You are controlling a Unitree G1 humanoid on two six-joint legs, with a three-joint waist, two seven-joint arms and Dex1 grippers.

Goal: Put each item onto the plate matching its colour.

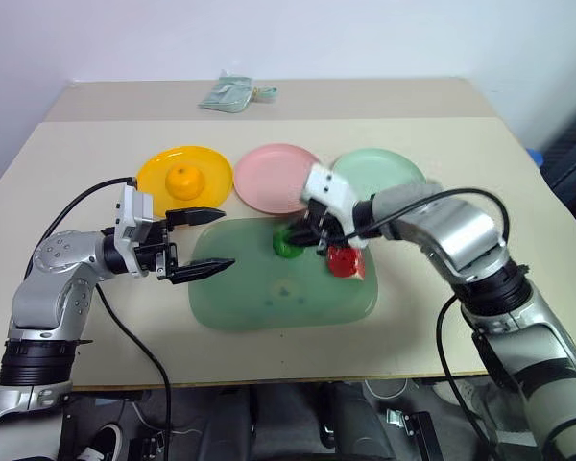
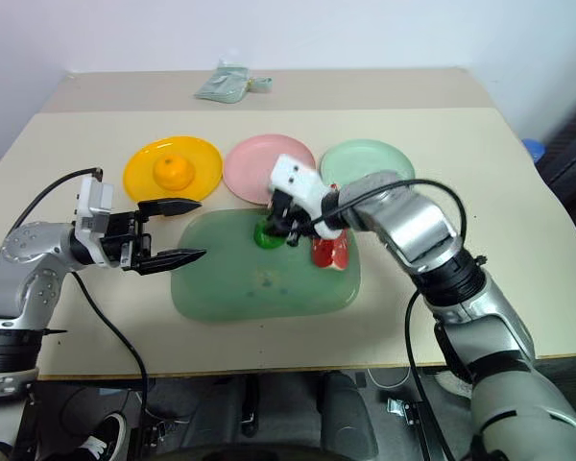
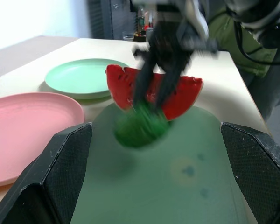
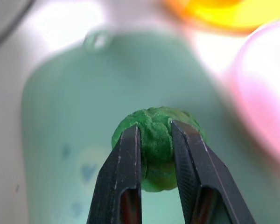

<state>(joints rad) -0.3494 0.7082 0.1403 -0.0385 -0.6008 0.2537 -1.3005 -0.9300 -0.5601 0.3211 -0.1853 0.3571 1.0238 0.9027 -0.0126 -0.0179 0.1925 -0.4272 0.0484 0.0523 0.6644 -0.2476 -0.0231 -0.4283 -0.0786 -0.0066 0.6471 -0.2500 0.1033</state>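
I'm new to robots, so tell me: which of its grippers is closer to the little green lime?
The right one. The right gripper is shut on the lime above the green mat. The left gripper hangs open at the mat's left edge, apart from the lime.

The right gripper covers part of the lime, and in the left wrist view both smear with blur. The watermelon wedge is partly hidden behind the right gripper. Beyond the lime, the packet is too small to read. In the right wrist view, the pink plate is blurred and cut off.
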